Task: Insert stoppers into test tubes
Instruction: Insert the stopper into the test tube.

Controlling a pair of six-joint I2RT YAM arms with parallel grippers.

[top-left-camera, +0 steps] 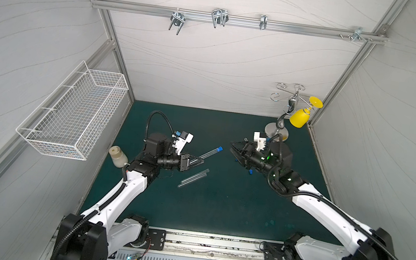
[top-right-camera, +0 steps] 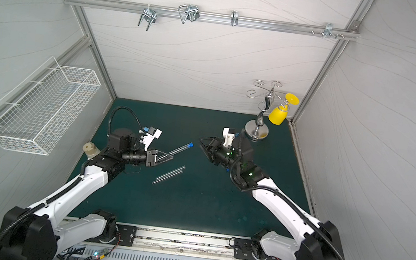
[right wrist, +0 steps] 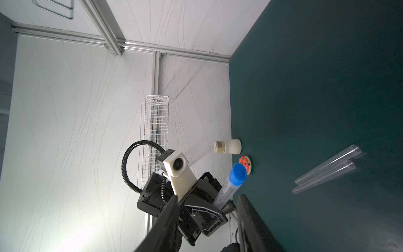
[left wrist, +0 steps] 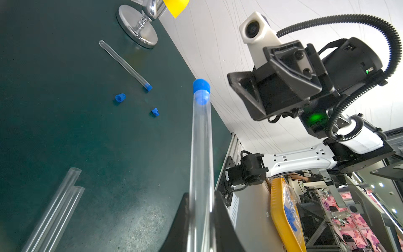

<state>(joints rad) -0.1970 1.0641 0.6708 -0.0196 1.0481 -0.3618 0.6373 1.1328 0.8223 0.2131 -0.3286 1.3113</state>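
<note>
My left gripper is shut on the lower part of a clear test tube. The tube is held above the mat and points toward the right arm. A blue stopper sits in its open end. My right gripper is open and empty, a short way off from that stopper. Two empty test tubes lie side by side on the mat. In the left wrist view another stoppered tube lies flat, with two loose stoppers near it.
A cream-capped bottle stands at the mat's left edge by the left arm. A white wire basket hangs on the left wall. A chrome stand with a yellow cup is at the back right. A small round red-and-cream object lies near the bottle.
</note>
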